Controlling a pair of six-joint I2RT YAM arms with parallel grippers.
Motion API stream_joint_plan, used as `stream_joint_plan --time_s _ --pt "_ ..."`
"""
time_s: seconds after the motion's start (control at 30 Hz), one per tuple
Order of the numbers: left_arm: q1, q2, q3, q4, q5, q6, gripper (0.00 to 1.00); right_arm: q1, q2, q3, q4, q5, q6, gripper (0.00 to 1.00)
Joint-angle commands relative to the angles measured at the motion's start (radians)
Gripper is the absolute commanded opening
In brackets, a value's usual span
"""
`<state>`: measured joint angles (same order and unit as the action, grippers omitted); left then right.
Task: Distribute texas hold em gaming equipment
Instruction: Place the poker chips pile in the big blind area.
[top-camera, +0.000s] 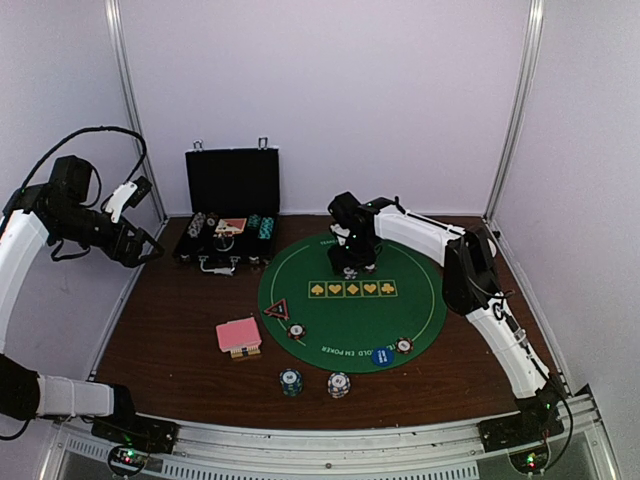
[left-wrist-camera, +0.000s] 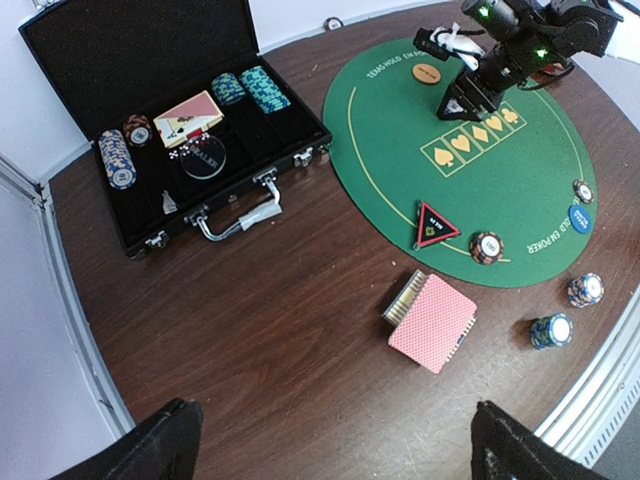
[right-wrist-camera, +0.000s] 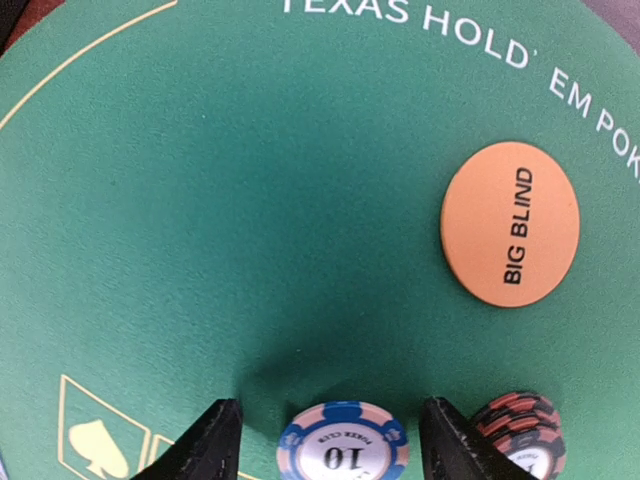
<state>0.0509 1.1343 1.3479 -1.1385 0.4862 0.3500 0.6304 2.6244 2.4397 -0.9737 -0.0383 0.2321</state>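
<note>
Left arm (top-camera: 22, 250): white shell links are alternating with black joint housings, and a black cable (top-camera: 100, 130) is looping above it. Right arm (top-camera: 425, 232): it is showing the same white-and-black build, with green lamps (left-wrist-camera: 485, 12) glowing. Right tool (right-wrist-camera: 331, 410): it is showing matte black, wedge-shaped fingers (right-wrist-camera: 210, 445).
</note>
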Motion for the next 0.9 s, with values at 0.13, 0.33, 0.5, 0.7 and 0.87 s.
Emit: stream_joint_plan --time_s 0.13,0.33,0.5,0.7,0.87 --pt "0.006 0.002 0.003 -0.011 -0.006 0.002 0.98 0.01 -0.056 0.024 0.015 -0.04 -0.007 0.71" --pt "0.006 0.004 0.006 -0.011 -0.007 0.004 0.98 0.051 -0.154 -0.002 0.004 -0.043 -0.017 0.73" --pt "0.006 -0.003 0.013 -0.01 -0.009 0.004 0.97 0.121 -0.293 -0.131 0.012 -0.034 -0.017 0.75" --pt "0.006 -0.017 0.01 -0.012 -0.013 0.006 0.98 0.234 -0.493 -0.409 0.07 -0.025 0.0 0.82" --pt "0.006 -0.028 0.001 -0.014 -0.005 0.009 0.98 0.325 -0.634 -0.652 0.11 -0.048 0.05 0.84"
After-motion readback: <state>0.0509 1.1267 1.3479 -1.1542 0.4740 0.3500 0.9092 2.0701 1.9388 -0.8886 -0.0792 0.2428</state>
